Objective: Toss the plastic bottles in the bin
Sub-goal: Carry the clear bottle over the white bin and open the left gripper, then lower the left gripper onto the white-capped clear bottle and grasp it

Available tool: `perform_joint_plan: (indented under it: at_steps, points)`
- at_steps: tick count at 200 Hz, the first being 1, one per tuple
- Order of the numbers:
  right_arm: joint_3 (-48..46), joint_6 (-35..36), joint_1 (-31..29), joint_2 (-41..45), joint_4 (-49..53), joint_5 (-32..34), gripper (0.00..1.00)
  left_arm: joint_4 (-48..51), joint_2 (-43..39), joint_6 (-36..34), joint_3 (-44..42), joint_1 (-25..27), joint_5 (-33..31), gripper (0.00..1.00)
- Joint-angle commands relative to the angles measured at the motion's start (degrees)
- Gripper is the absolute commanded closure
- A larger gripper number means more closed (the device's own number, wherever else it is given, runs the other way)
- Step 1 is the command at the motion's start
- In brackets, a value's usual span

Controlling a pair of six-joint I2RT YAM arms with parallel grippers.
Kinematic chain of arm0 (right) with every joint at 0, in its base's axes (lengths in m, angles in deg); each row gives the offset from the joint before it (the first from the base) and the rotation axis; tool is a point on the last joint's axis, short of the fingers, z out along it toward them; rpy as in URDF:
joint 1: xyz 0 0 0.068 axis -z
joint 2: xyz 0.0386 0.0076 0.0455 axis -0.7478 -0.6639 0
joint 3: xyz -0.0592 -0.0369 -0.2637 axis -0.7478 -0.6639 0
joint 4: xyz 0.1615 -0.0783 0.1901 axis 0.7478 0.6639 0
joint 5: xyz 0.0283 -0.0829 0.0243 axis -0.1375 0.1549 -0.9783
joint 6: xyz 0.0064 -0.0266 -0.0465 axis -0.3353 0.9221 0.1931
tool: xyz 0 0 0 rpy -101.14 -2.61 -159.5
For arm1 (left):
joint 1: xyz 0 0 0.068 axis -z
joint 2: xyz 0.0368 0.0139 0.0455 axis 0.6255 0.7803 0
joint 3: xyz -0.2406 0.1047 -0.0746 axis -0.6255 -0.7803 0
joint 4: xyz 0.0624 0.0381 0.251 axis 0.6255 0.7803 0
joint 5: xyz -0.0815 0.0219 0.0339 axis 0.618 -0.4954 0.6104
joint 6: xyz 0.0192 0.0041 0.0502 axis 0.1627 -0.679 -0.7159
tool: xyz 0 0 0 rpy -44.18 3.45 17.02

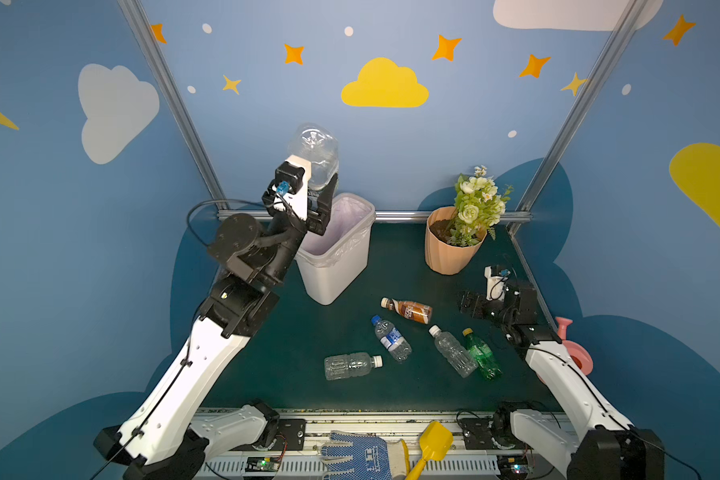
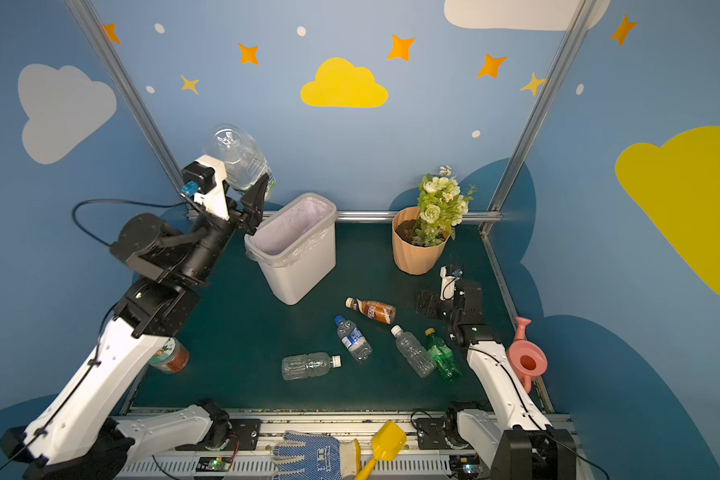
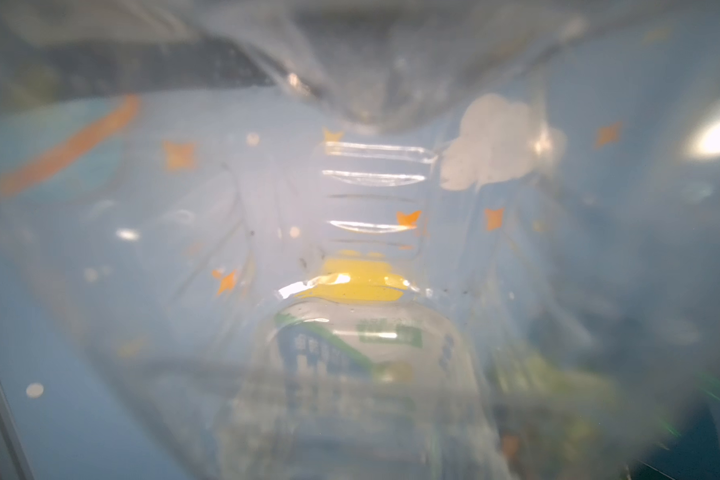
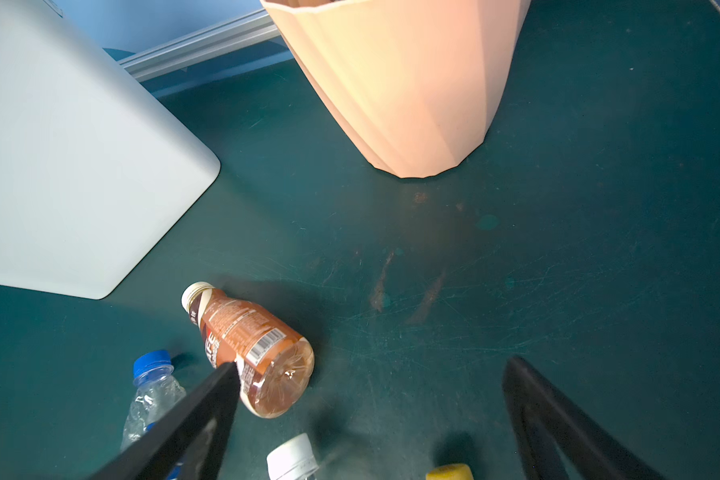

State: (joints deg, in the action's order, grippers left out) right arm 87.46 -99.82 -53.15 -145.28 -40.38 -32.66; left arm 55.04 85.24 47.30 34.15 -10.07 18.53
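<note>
- White shells, black joints on left arm and right arm.
- Black left hand and right hand.
- Behind each hand: white mount, blue plug, black cable.

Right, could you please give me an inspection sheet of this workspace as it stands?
Surface: dark green table, scuffed, with brownish stains.
Job's things: white lined bin upright at the back; clear bottle raised high near it; lying on the table: brown bottle, blue-capped bottle, white-capped bottle, second white-capped bottle, green bottle.
Clutter: flowerpot, watering can, jar, glove, shovel.
Grippers: left gripper shut on the clear bottle; right gripper open, low beside the brown bottle.
Cables: black cable loops beside the left arm.
Surroundings: blue walls with clouds and stars; metal frame.
</note>
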Motion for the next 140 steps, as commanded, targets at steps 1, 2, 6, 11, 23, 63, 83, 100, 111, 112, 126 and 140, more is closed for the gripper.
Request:
perform_joint_plan:
  at_steps: [1, 2, 6, 11, 23, 63, 83, 100, 111, 112, 126, 140]
  points:
    - [0.53, 0.52, -0.18, 1.38, 0.62, 0.3, 0.03, 8.23, 7.33, 10.05, -1.64, -4.66, 6.01, 0.36]
    - [0.53, 0.53, -0.17, 1.43, 0.64, 0.3, 0.03, 8.63, 7.62, 10.06, -1.65, -4.79, 6.1, 0.36]
    - [0.5, 0.62, -0.17, 1.6, 0.73, 0.38, 0.03, 10.38, 8.85, 9.86, -1.6, -5.05, 6.19, 0.34]
    - [0.43, 0.81, -0.17, 1.78, 0.81, 0.55, 0.03, 12.21, 10.13, 9.8, -1.64, -5.32, 6.15, 0.33]
    - [0.27, 0.96, -0.18, 2.23, 0.94, 1.04, 0.03, 15.79, 12.06, 9.71, -1.12, -5.77, 7.43, 0.29]
    - [0.48, 0.95, -0.17, 2.37, 0.79, 1.31, 0.03, 11.53, 8.21, 3.44, 2.76, -5.47, 3.17, 0.02]
    - [0.46, 0.36, -0.15, 2.12, 0.19, 0.81, 0.03, 7.76, 4.28, 0.91, 5.06, -4.64, 3.83, 0.0]
    - [0.17, -0.15, -0.17, 1.74, -0.4, 0.65, 0.03, 7.25, 2.0, -1.21, 6.33, -2.72, 3.64, 0.0]
    - [0.09, -0.29, -0.17, 1.36, -0.51, 0.47, 0.03, 7.43, 0.74, -2.02, 5.92, -1.19, 3.23, 0.0]
    - [0.09, -0.31, -0.17, 1.33, -0.5, 0.47, 0.03, 7.48, 0.63, -2.04, 5.82, -1.03, 3.22, 0.0]
    - [0.15, -0.33, -0.21, 0.97, -0.54, 0.39, 0.03, 8.08, -0.59, -2.49, 4.1, 0.65, 2.54, 0.0]
    - [0.25, -0.31, -0.17, 0.65, -0.65, 0.31, 0.03, 8.91, -1.22, -2.97, 2.03, 1.88, 1.15, 0.0]
